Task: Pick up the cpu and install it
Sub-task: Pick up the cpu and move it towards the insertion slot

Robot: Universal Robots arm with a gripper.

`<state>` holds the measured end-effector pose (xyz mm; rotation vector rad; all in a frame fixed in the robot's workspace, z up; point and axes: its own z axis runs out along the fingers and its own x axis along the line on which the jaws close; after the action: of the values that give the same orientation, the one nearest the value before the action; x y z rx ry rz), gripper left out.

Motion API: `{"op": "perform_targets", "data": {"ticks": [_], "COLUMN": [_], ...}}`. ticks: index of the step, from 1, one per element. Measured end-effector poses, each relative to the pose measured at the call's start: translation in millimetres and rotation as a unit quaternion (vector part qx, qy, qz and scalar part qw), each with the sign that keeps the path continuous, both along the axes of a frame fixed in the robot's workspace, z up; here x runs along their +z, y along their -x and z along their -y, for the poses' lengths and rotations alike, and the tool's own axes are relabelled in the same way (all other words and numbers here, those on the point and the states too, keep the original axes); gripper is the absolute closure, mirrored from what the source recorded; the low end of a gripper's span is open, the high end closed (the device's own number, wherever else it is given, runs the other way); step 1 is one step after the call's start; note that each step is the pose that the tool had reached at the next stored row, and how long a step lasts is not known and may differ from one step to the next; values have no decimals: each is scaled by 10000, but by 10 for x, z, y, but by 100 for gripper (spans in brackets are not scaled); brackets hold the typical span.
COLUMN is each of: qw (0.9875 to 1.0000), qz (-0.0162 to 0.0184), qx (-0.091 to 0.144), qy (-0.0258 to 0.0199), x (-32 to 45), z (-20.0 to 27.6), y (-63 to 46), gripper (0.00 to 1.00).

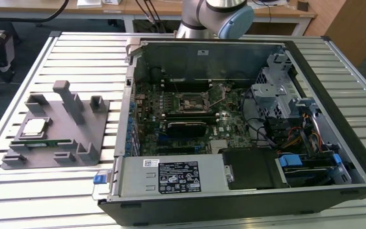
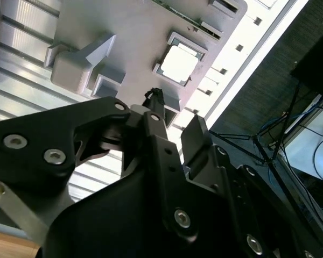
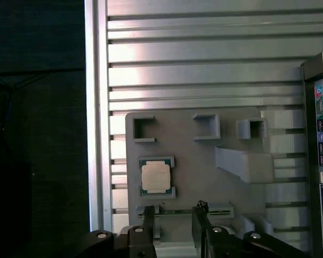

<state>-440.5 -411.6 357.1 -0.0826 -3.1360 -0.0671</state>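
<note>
The cpu (image 1: 33,128), a small square chip with a shiny silver top, lies flat in a recess of the grey holder (image 1: 65,136) at the exterior view's left. Both wrist views look down on it from well above: the cpu (image 3: 155,177) and cpu (image 2: 178,64) sit in their corner brackets. My gripper (image 3: 174,216) is open, with nothing between its black fingers (image 3: 148,217), and hangs clear of the holder, a little off to one side of the chip. In the second wrist view the gripper (image 2: 175,115) shows the same gap.
A thin green memory stick (image 1: 42,142) lies in the holder beside the cpu. The open computer case (image 1: 234,47) fills the exterior view's middle and right, its black-framed socket (image 1: 192,101) on the motherboard. Tall grey posts (image 1: 68,98) rise from the holder. The slatted table's edge (image 3: 97,107) runs near the holder.
</note>
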Motion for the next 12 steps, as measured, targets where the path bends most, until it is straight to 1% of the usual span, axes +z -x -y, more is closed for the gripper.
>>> {"op": "perform_targets", "data": {"ticks": [3, 4, 6, 7, 8, 12], "qw": [10000, 10000, 10000, 10000, 10000, 10000], "qz": [0, 0, 0, 0, 0, 0], "qx": [0, 0, 0, 0, 0, 0], "qy": [0, 0, 0, 0, 0, 0], "x": [-15, -21, -37, -48, -60, -115], "z": [0, 0, 0, 0, 0, 0], "y": [0, 0, 0, 0, 0, 0], "gripper": [48, 48, 36, 36, 30, 30]}}
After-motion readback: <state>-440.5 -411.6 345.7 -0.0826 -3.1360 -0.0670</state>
